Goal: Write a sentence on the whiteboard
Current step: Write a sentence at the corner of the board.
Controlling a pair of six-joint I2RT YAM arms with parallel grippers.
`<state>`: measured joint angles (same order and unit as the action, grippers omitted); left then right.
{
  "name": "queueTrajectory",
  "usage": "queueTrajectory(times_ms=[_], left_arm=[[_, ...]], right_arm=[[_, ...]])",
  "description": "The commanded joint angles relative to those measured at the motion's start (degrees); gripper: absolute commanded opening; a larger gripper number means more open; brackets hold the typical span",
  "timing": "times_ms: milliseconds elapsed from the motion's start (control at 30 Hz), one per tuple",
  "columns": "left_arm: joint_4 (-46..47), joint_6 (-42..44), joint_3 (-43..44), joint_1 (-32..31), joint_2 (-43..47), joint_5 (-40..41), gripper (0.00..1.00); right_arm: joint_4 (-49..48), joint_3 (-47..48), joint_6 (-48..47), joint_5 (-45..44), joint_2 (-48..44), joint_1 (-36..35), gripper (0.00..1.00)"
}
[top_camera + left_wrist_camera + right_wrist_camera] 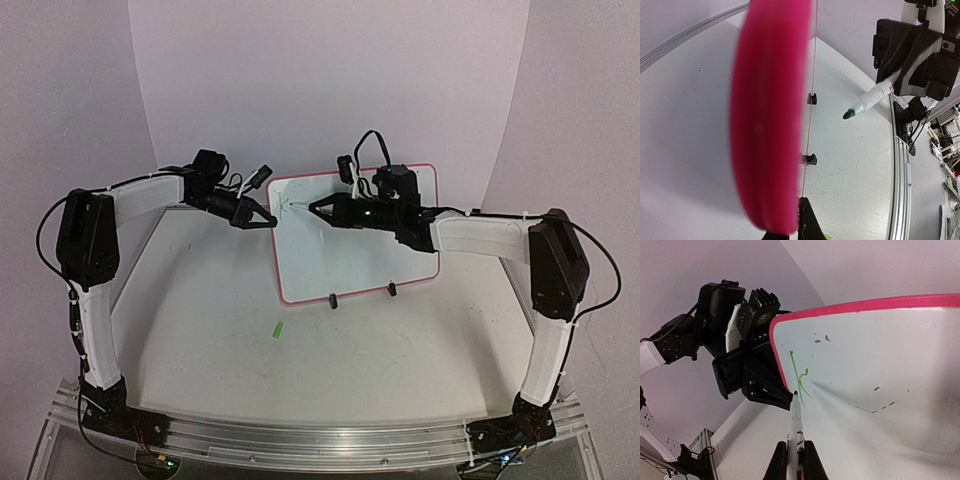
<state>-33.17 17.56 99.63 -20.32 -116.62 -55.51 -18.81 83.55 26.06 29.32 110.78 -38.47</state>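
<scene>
**Pink-rimmed whiteboard (350, 262) gripped at one edge**

It stands on its clip feet between the two arms. The left gripper (268, 216) pinches its left rim. Facing it, the right gripper (318, 208) is clamped on a green marker (795, 415), whose tip is just off the board, in front of green strokes (794, 367) just inside that rim. A green cap (277, 328) lies below the left gripper, nearer the bases.

Left pincer (268, 218) grips whiteboard (340, 265) edge; right pincer (318, 209) holds marker (303, 207) there.

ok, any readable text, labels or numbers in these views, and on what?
Green strokes on the whiteboard: a few lines, maybe a "k", no readable word.
Red print on the marker barrel: too small and blurred to read.
Dark flecks on the whiteboard: smudges, not text.
Nothing else legible.
</scene>
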Motion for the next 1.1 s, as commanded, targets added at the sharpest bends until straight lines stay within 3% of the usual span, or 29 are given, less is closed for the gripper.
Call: queueTrajectory(times_ms=[0, 1067], left_arm=[[-0.05, 2.36, -0.37, -0.20, 2.69, 2.38, 0.00], [-0.23, 2.51, -0.41, -0.22, 2.79, 2.68, 0.00]], right_arm=[[-1.30, 1.73, 0.53, -1.81, 0.13, 0.39, 0.00], [0.36, -0.08, 0.92, -8.36, -1.38, 1.56, 0.00]])
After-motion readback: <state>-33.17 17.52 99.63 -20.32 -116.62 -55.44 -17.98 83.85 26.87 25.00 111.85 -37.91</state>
